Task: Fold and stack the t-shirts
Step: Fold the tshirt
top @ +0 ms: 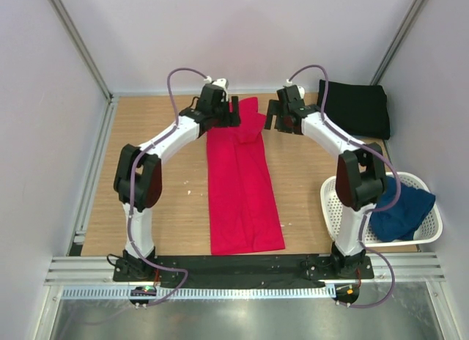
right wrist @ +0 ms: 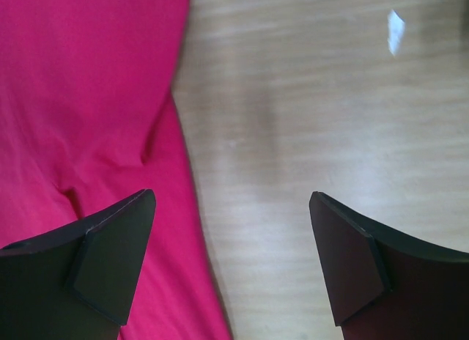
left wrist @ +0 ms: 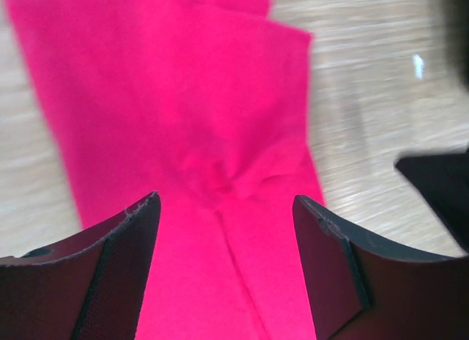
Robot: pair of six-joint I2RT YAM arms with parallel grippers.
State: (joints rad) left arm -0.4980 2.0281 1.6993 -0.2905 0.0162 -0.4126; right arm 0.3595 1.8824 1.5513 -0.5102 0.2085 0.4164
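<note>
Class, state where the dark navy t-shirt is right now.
In the top view, the navy t-shirt lies bunched inside the white basket at the near right corner of the table, just right of the right arm.

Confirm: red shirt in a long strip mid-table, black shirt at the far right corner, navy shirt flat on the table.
Wrong: the navy shirt sits in the white basket, as the top view shows. The red shirt and black shirt are as stated.

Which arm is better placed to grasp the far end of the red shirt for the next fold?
Probably the left. The left gripper hangs open right above the red shirt; the right gripper is open mostly over bare table beside it.
</note>
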